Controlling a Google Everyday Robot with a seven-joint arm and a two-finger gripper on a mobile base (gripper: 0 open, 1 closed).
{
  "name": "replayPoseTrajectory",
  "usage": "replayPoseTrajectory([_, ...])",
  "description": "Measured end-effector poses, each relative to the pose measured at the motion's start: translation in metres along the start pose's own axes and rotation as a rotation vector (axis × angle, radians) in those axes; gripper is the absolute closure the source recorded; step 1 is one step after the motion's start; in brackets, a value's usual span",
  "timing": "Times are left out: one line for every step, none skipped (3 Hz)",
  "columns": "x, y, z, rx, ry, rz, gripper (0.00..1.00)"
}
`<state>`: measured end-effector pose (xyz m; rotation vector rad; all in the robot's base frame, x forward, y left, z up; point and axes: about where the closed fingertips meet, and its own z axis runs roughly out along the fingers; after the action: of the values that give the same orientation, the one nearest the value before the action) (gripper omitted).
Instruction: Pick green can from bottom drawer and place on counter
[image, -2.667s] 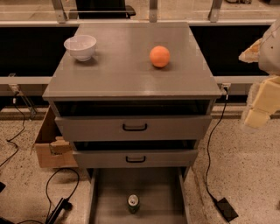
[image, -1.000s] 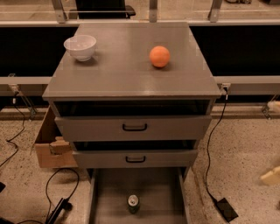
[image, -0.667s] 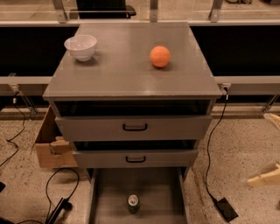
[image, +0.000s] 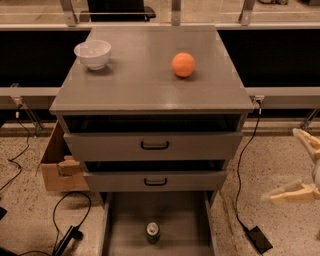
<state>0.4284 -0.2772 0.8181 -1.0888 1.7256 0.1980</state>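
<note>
Left floor: a brown open cardboard box (image: 54, 167) is seen just beside the cabinet's left side, and black cables (image: 64, 201) are looped over the speckled floor in front of it.
Counter: the broad flat grey cabinet top (image: 140, 82) is bounded by straight edges, and its front edge overhangs the drawers.
Bowl: a small white round bowl (image: 93, 53) is set near the counter's back left corner; nothing can be made out inside it.
Ball: an orange round ball (image: 183, 64) is placed right of centre on the counter, well apart from the bowl, with bare surface left between and in front of them.
Upper drawers: two grey drawers with black handles, the top one (image: 105, 146) and the middle one (image: 200, 181), are pulled out slightly; their insides are hidden.
Bottom drawer: the long grey flat-floored tray (image: 175, 215) is drawn out towards the camera and is walled left and right.
Can: the small green drink can with a silver top (image: 153, 232) is stood upright on the bottom drawer's floor, about midway between the side walls, touching neither.
Right floor: a thin black cable (image: 241, 190) is run down to a flat black block (image: 258, 239).
Gripper: the cream two-finger gripper (image: 301, 167) is held at the right edge, well apart from cabinet and can, above the floor; its fingers (image: 291, 192) are spread apart and nothing is held.
</note>
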Motion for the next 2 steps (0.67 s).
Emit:
replayPoseTrajectory([0.0019, 0.0001, 0.0018, -0.003, -0.004, 0.005, 0.0])
replayPoseTrajectory([-0.0004, 0.0015, 0.0056, -0.01, -0.007, -0.006, 0.0])
